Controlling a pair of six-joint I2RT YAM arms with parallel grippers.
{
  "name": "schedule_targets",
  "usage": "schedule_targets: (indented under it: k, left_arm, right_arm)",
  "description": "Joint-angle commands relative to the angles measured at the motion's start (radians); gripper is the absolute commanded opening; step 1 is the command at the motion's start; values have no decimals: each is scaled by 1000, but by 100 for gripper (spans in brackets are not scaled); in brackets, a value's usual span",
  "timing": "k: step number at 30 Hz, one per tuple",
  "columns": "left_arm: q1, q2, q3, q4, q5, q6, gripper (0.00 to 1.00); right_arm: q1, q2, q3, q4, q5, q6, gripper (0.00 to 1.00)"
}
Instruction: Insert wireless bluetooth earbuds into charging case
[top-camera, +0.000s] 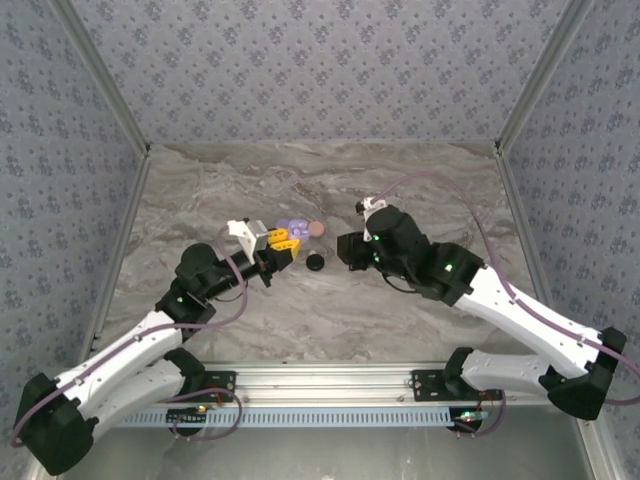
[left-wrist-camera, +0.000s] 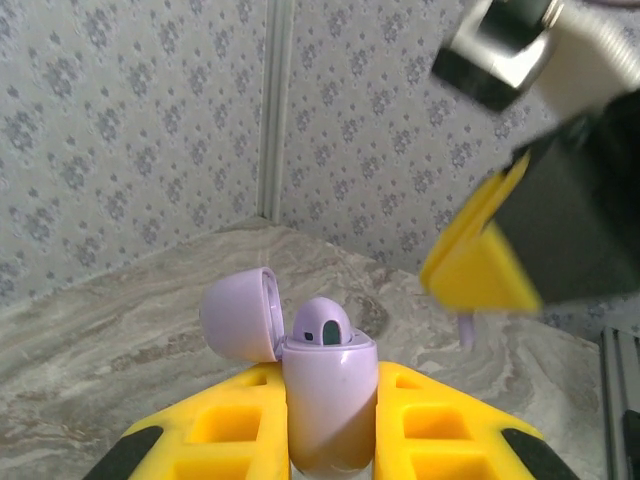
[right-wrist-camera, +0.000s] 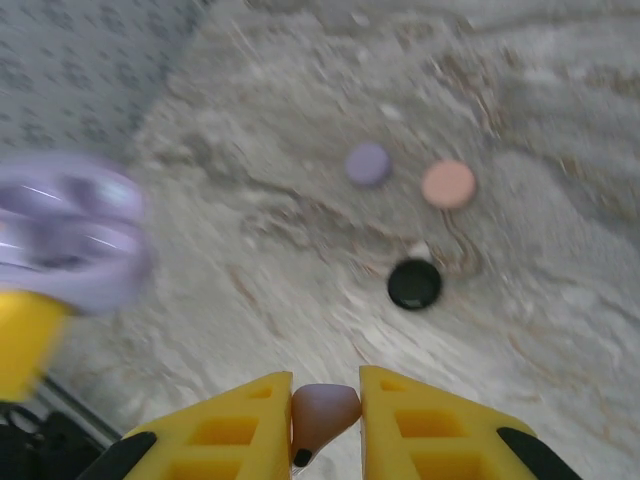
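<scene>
Blur over lilac case

Black case, pink case mid-table, bare marble table beyond

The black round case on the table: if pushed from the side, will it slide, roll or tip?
The black round case looks flat and low, so it would probably slide and hardly tip. Its smooth rounded shell may slip in a grip. Being small, it is likely light.

No lettering, label or number reads legibly anywhere (wrist views partly blurred).
</scene>
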Motion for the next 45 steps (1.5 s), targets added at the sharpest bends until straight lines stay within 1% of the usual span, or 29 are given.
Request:
schedule_targets:
  k: [1, 8, 12, 17, 35, 45]
  left_arm:
    - [-9, 19, 49, 75, 39, -25, 0]
    - [-9, 31, 50, 82, 48, -38, 0]
    - [-9, 30, 51, 82, 48, -37, 0]
    - [-10, 31, 56, 81, 49, -36, 0]
    - [-10, 33, 58, 87, 52, -44, 0]
    - [-9, 30, 58, 90, 50, -47, 0]
  right_arm:
    - [7, 9, 63, 81, 10, -77, 23]
    - [30, 77, 119, 173, 14, -120, 23]
    - [37, 128, 146, 171, 19, -130, 23]
    - [39, 155, 145, 194, 7, -124, 23]
    - [47, 172, 122, 203, -37, -101, 23]
    - [50, 171, 117, 179, -65, -90, 24]
